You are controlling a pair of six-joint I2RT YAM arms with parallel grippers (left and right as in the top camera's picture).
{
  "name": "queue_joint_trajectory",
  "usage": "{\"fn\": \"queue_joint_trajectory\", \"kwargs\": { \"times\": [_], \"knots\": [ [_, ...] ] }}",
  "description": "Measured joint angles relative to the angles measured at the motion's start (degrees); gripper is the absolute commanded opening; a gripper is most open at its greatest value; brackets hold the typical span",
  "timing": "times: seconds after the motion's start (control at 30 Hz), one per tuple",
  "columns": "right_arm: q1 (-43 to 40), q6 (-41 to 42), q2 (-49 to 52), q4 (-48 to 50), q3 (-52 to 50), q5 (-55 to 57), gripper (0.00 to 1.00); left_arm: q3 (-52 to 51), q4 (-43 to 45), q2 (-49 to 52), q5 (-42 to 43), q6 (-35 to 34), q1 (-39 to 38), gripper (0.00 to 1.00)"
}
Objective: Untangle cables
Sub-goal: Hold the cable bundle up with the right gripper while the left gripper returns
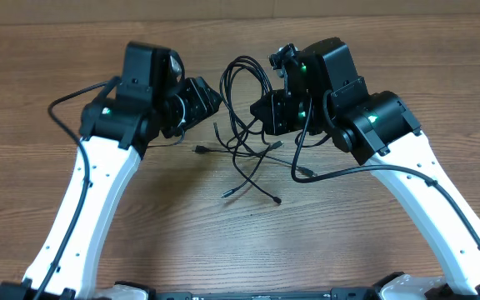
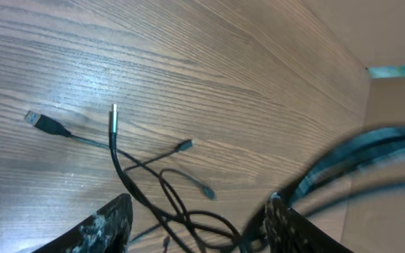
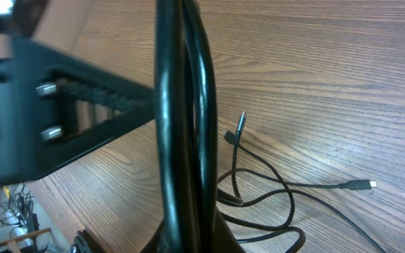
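No text, label, brand, number or sign can be read in any of the three views. The cables (image 1: 244, 100) and the wooden tabletop (image 1: 223, 250) show plain surfaces. What lies close to the wrist cameras is too blurred to tell any marking.

Thin black cables (image 1: 238, 133) loop together, tangled (plug ends splayed out)

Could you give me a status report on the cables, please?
Left gripper open, straddling cables. Right gripper shut on them. Tangle not undone. No obstacle seen.
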Motion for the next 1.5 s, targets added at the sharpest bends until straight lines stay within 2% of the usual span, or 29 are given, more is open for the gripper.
{"fn": "queue_joint_trajectory", "kwargs": {
  "times": [0.1, 0.13, 0.2, 0.4, 0.7, 0.87, 1.5],
  "knots": [
    [0.0, -0.1, 0.0, 0.0, 0.0, 0.0, 0.04, 0.0, 1.0, 2.0, 0.4, -0.4, -0.3, 0.59],
    [0.0, -0.2, 0.0, 0.0, 0.0, 0.0, 0.04, 0.0, 1.2, 2.5, 0.7, -0.4, -0.4, 0.55],
    [0.0, -0.3, 0.0, 0.0, 0.0, 0.0, 0.04, 0.0, 1.4, 3.0, 1.0, -0.4, -0.7, 0.54],
    [0.0, -1.3, 0.0, -0.6, 0.0, 0.9, 0.04, 0.0, 1.2, 2.9, 1.7, 0.1, -0.7, 0.64],
    [0.0, -2.0, 0.0, -1.2, 0.0, 3.1, 0.04, 0.0, 0.5, -1.2, 0.9, 1.2, -0.7, 0.74],
    [0.1, -2.0, 0.0, -1.2, 0.0, 3.1, 0.04, 0.0, 0.9, -4.9, -0.7, 1.4, -0.7, 0.75],
    [2.6, -2.0, 0.0, -0.7, 0.0, 3.2, 0.04, 0.0, -0.5, -4.7, -5.0, 1.4, -1.3, 0.77]
  ]
}}
